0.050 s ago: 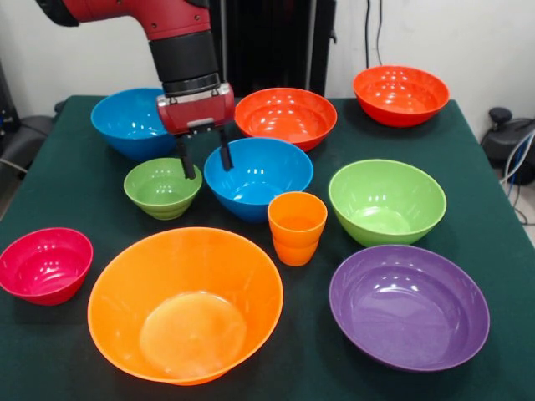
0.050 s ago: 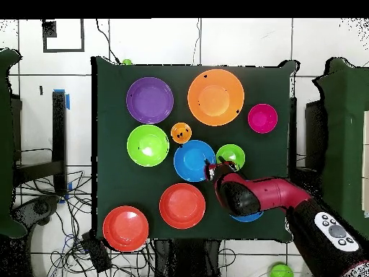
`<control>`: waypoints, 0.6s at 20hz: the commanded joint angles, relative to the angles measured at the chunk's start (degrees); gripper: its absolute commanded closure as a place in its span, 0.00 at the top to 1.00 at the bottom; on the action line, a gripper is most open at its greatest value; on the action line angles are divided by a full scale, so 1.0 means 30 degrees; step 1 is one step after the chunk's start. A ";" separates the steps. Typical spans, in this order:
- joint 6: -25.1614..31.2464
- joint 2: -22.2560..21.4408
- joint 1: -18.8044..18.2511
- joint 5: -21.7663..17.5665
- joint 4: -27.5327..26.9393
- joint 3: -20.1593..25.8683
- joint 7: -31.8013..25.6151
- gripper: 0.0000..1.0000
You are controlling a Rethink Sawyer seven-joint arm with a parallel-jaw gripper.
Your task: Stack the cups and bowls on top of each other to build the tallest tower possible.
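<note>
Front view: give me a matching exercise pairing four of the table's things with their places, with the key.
Things:
1. purple bowl
2. crimson bowl
3. orange cup
4. end effector

Places:
A. hanging open between the small green bowl and a blue bowl
B. near left edge
C. near right corner
D. centre, in front of that blue bowl

Pairs: 1-C, 2-B, 3-D, 4-A

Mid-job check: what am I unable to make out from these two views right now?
- Far blue bowl: overhead view, almost wholly under the arm; front view, its right rim sits behind the gripper.
- Orange cup: front view, whether one cup or nested ones cannot be told.
- Gripper height above the table: neither view settles it.
- Small green bowl: front view, one fingertip crosses its rim.
</note>
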 commanded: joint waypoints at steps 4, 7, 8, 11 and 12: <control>0.1148 -0.0033 0.1362 -0.1105 0.0308 -0.0226 -0.0407 1.00; 0.1317 -0.0542 0.2090 -0.1848 -0.0063 -0.1001 -0.0722 1.00; 0.1219 -0.0569 0.2210 -0.2010 -0.0129 -0.1121 -0.0743 1.00; 0.1316 -0.0718 0.2576 -0.2358 -0.0344 -0.1443 -0.0907 1.00; 0.1541 -0.0786 0.2718 -0.2457 -0.0446 -0.1549 -0.1044 1.00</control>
